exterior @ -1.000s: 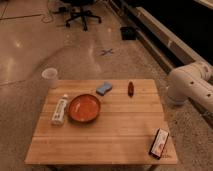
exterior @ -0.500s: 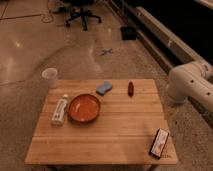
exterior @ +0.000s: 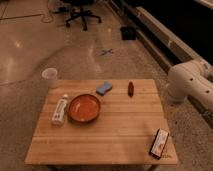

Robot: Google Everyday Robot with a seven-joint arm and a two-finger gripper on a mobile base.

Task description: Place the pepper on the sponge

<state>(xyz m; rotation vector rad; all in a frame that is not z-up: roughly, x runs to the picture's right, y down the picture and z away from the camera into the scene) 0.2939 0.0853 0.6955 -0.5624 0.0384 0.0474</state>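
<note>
The pepper [exterior: 130, 88], a small dark red-brown object, lies near the far edge of the wooden table [exterior: 125, 135], right of centre. About a hand's width to its left, the light-blue sponge [exterior: 104, 88] rests flat on the wood, apart from the pepper. White, rounded arm segments [exterior: 191, 85] show, beside the table's right edge. The gripper is in view at the arm's pale end, well above the table's height, part open and holding nothing.
An orange-red bowl [exterior: 84, 107] sits left of centre with a white bottle [exterior: 59, 110] lying beside it. A pale cup [exterior: 50, 77] stands at the far left corner. A phone with a lit, light-coloured screen lies at the near right corner. An office chair [exterior: 82, 12] stands far behind.
</note>
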